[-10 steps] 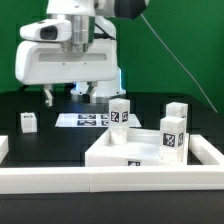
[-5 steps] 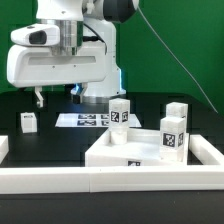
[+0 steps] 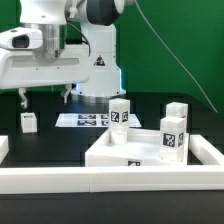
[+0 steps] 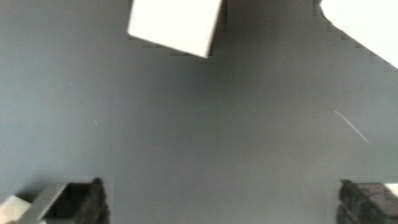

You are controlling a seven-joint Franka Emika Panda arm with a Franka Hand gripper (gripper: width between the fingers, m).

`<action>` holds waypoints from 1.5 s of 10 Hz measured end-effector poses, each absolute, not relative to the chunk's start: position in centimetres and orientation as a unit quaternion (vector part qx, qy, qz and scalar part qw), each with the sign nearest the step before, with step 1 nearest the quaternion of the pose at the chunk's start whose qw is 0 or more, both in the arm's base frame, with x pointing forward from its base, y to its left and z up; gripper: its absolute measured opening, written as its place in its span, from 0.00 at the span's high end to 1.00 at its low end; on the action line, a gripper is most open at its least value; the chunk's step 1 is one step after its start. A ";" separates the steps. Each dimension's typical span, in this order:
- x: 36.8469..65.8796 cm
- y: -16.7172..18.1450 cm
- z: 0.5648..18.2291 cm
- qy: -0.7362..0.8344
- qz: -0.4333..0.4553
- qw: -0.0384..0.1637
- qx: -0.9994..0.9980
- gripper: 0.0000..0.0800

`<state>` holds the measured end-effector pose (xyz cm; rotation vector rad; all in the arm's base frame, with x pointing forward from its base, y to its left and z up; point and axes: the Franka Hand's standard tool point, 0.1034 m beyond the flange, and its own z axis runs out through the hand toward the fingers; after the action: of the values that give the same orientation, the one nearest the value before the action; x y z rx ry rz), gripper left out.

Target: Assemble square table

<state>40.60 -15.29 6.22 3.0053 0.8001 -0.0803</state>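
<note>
Looking at the exterior view, you are seeing the square slab point(image 3: 135, 148) lying on the table point(image 3: 60, 140) at its right, three blocky legs point(image 3: 119, 113) standing on it, a fourth leg point(image 3: 28, 122) alone at left. They are looking stiff, light, smooth: grip a leg's flat sides. The wrist view is showing the pincer point(image 4: 222, 200) open, empty, fingers point(image 4: 71, 200) wide over bare table.

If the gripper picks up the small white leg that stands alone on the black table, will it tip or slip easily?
The small leg looks short and blocky with flat faces, so it probably stands steadily and will not roll. Its white plastic surface looks smooth, so it may slip a little between the fingers. It seems rigid and probably light. The gripper hangs open above the table, holding nothing.
</note>
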 end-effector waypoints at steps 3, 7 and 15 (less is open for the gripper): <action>40.3 -15.9 6.2 0.249 -0.026 0.015 0.968 0.19; 40.4 -16.7 5.4 0.236 -0.034 0.020 0.971 0.19; 40.2 -17.4 3.5 0.209 -0.081 0.014 0.974 0.19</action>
<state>40.17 -17.36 3.50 3.0337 0.6502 -0.2525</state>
